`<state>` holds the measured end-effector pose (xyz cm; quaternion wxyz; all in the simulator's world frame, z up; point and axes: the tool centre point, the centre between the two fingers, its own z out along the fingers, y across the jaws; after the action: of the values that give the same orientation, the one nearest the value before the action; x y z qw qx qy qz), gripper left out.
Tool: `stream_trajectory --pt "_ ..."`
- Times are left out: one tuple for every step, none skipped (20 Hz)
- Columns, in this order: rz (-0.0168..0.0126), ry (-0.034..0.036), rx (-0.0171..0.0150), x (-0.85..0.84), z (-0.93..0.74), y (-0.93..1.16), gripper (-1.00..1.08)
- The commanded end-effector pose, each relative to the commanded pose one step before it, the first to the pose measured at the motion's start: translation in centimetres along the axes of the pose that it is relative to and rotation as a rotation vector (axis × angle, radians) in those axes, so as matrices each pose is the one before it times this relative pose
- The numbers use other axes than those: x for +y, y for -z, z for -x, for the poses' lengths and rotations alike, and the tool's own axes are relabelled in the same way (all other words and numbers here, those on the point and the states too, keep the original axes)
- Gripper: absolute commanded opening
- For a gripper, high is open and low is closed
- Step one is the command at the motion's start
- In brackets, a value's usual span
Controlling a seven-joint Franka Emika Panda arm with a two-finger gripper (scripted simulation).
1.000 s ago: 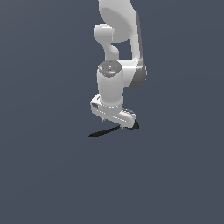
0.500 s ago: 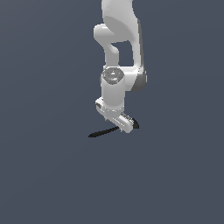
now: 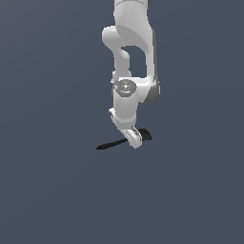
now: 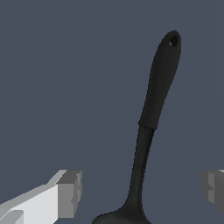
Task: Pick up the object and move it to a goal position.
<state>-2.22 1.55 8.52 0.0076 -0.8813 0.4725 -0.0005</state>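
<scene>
The black spatula lies flat on the plain dark grey desk, which runs bare to every edge of the exterior view. The hand hangs low over the spatula, its fingers spread wide apart on either side of the shaft, touching neither side
</scene>
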Motion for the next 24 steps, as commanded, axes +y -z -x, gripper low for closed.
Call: stream_trajectory --pt "0.00371 -0.05456 0.0018 0.192 0.195 -0.527 1.0" --pt "0.00133 -0.01797 0.00063 0.07 0.065 -0.179 1.0" --pt "0.00122 -0.01663 0.00063 0.066 0.059 -0.165 1.0" --pt "0.00112 -0.01531 0.00062 0.063 0.052 -0.151 1.0" --pt "0.00101 -0.01398 0.0006 0.059 0.046 -0.137 1.0" --pt "0.00091 -0.01263 0.00057 0.053 0.042 -0.124 1.0" --pt "0.00081 -0.01133 0.00053 0.049 0.035 -0.11 1.0" --pt "0.00071 -0.00997 0.00048 0.043 0.032 -0.097 1.0" --pt "0.00061 -0.00867 0.00043 0.039 0.025 -0.084 1.0" --pt "0.00051 -0.00728 0.00037 0.032 0.024 -0.071 1.0" --pt "0.00042 -0.006 0.00031 0.027 0.017 -0.058 1.0" --pt "0.00033 -0.00467 0.00025 0.021 0.013 -0.045 1.0" --pt "0.00023 -0.0033 0.00018 0.015 0.011 -0.032 1.0" --pt "0.00014 -0.00206 0.00011 0.01 0.002 -0.019 1.0" --pt "0.00005 -0.00069 0.00004 0.003 0.001 -0.006 1.0" --pt "0.0 0.00452 -0.00034 -0.014 0.005 0.026 1.0" --pt "0.0 0.0 0.0 0.0 0.002 -0.033 1.0" --pt "0.0 0.0 0.0 0.001 0.006 -0.099 1.0" --pt "0.0 0.0 0.0 0.002 0.011 -0.165 1.0" --pt "0.00002 -0.00069 -0.00001 0.018 -0.022 -0.232 1.0" --pt "0.0 0.0 0.0 0.004 0.02 -0.295 1.0" --pt "0.00003 -0.00069 0.0 0.02 -0.013 -0.361 1.0" --pt "0.0 0.0 0.0 0.007 0.029 -0.422 1.0" --pt "0.00004 -0.00098 0.00001 0.029 -0.02 -0.486 1.0"
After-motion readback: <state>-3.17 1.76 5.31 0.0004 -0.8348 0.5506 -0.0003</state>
